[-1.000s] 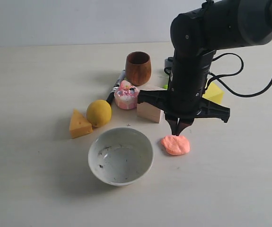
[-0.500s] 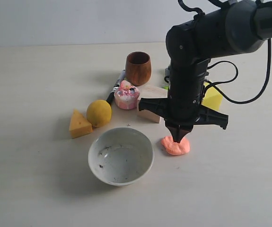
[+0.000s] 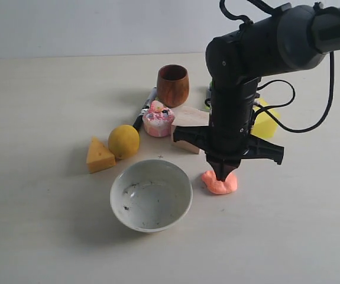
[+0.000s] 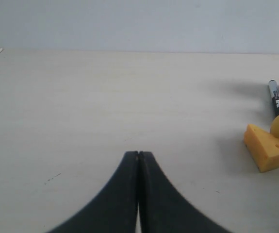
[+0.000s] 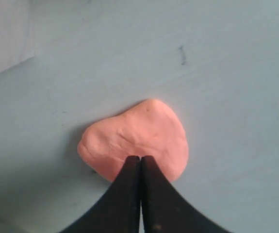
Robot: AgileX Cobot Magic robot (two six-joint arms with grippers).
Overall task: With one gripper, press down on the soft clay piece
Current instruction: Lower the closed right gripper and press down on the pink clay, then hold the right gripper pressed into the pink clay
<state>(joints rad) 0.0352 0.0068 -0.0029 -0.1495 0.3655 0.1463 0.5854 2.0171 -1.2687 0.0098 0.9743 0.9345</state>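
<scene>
The soft clay piece (image 3: 219,183) (image 5: 135,138) is a flattish salmon-orange blob on the table, right of the white bowl. My right gripper (image 3: 224,177) (image 5: 140,158) points straight down with its fingers pressed together, and its tips are still just above the clay, coming down. Nothing sits between its fingers. My left gripper (image 4: 138,154) shows only in the left wrist view; it is shut and empty over bare table, far from the clay.
A white bowl (image 3: 151,194) stands left of the clay. Behind it are a cheese wedge (image 3: 99,155), a lemon (image 3: 124,141), a pink-white cupcake toy (image 3: 158,119), a marker (image 3: 145,107), a wooden cup (image 3: 172,85), a wooden block (image 3: 187,118) and a yellow block (image 3: 266,121).
My right gripper has come down from higher above the clay's edge to just above the clay, shifting slightly left. The clay looks unchanged.
</scene>
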